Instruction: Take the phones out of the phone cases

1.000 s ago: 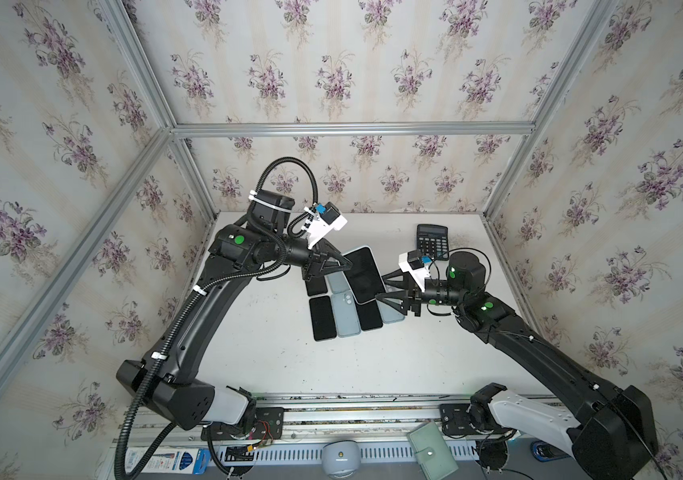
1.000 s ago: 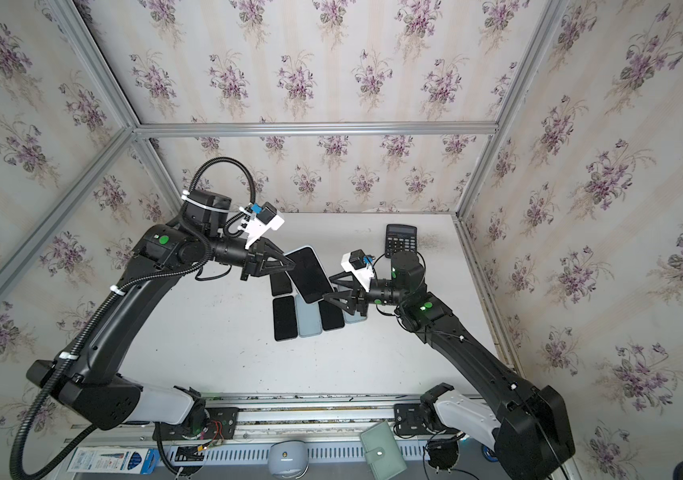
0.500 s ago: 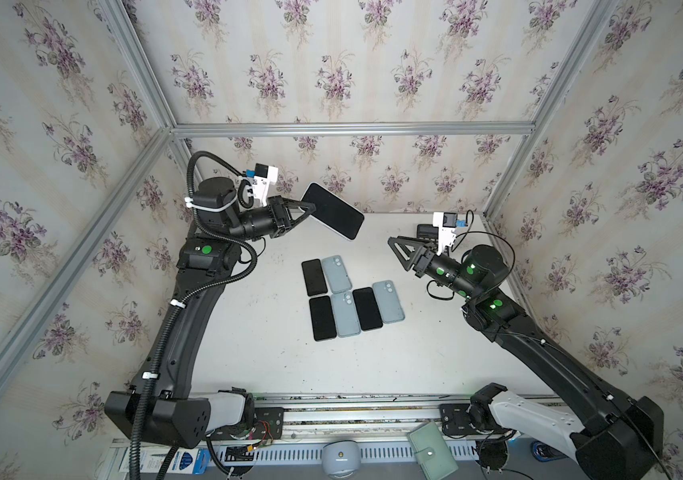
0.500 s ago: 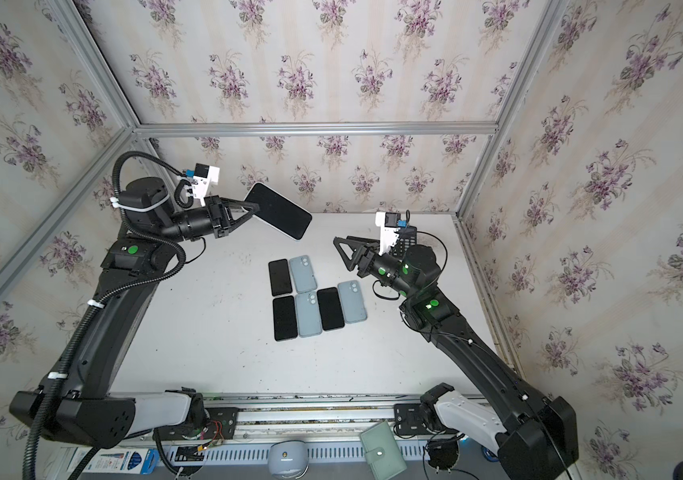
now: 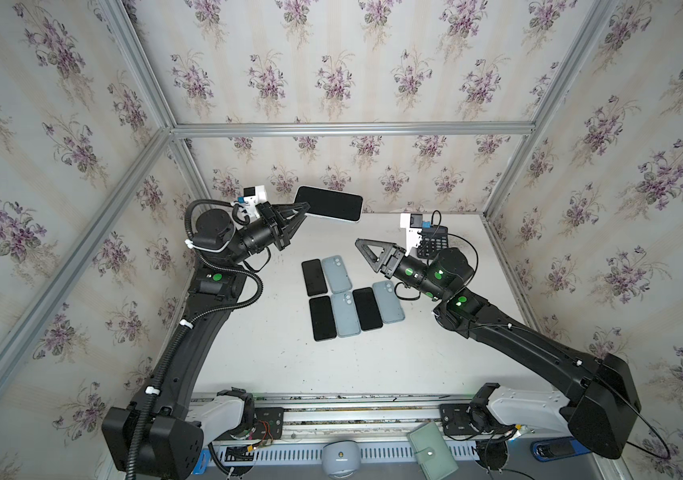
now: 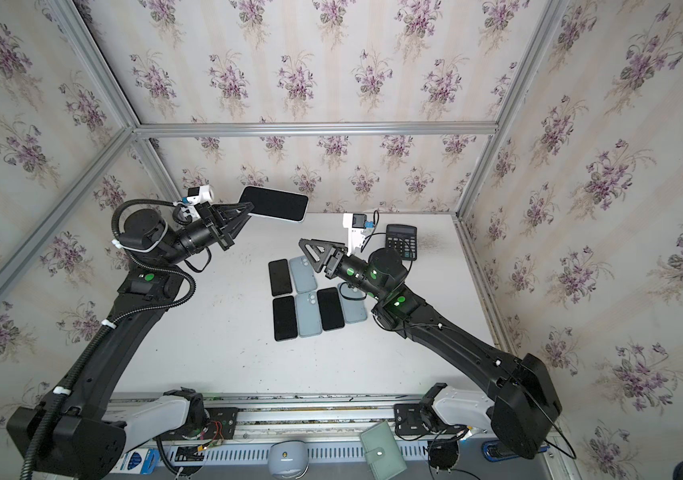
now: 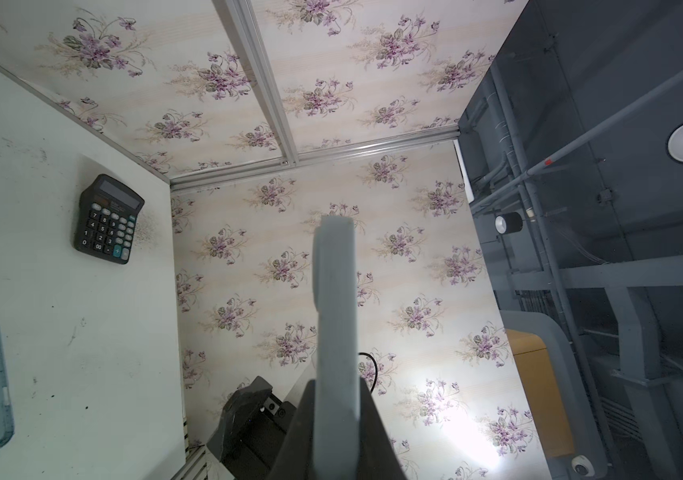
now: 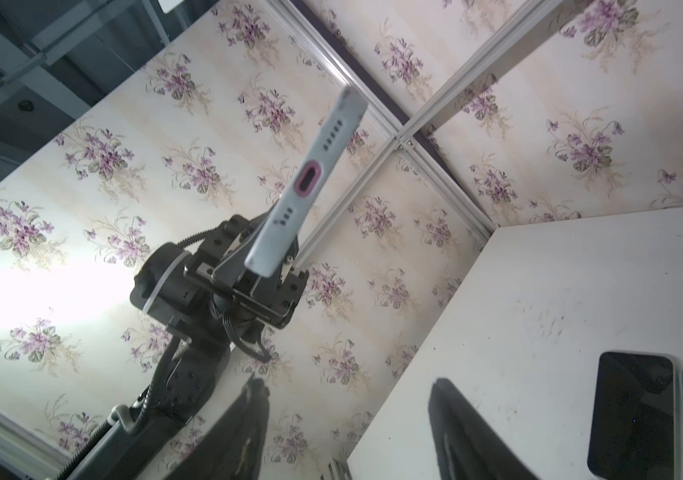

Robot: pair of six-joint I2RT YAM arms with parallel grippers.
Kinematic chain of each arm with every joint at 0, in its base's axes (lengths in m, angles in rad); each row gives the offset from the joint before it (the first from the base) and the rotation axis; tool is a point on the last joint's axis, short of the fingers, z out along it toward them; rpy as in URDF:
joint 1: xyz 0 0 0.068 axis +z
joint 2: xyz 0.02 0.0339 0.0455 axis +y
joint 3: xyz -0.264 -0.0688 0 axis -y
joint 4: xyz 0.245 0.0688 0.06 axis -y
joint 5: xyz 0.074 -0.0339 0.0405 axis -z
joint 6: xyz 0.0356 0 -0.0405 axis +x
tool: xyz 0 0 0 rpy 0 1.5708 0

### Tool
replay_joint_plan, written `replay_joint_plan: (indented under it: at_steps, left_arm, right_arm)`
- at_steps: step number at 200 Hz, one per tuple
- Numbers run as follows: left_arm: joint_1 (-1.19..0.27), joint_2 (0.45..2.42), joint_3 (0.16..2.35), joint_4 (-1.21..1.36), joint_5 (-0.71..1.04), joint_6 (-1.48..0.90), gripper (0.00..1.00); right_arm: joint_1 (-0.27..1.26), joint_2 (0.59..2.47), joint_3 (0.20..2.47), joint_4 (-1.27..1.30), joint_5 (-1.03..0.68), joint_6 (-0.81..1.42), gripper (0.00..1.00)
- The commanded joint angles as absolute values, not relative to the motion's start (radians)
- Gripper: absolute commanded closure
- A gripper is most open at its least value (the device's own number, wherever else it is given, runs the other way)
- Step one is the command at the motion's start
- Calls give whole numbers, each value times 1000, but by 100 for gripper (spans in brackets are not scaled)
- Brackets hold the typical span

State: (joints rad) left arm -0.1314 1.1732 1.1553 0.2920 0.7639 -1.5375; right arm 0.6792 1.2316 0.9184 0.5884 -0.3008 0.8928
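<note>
L gripper (image 5: 305, 206) clamped on one short end of the phone (image 5: 329, 203), held up in the air near the back wall, screen up, pale case (image 8: 289, 208) round its edge. R gripper (image 5: 362, 248) spread wide, nothing in it, above the table (image 5: 269, 357) by the calculator (image 5: 431, 248). Three other phones (image 5: 323, 318) & three blue-grey cases (image 5: 346, 313) lie in rows btwn the arms.

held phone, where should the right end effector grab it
Probably the phone's free short end, approached from the right arm's side: the left end effector pinches the opposite end, and the phone sticks out in the air, thin edge facing the open right end effector.
</note>
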Motion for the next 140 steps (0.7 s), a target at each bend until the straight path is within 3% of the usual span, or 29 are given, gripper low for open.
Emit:
replay_joint_plan:
  at_steps: [1,60,140]
  left_arm:
    - [-130,1166,1140,406,750,-1618,100]
    - [-131,1154,1095,430,754,-1620,100]
    - [-131,1154,1082,448,758,-1618,100]
  right_arm:
    - [680,1248,946,708,-246,936,33]
    - [680,1324,1007,823,-269,1015,36]
    - [680,1380,1032,884,-290,1074,65]
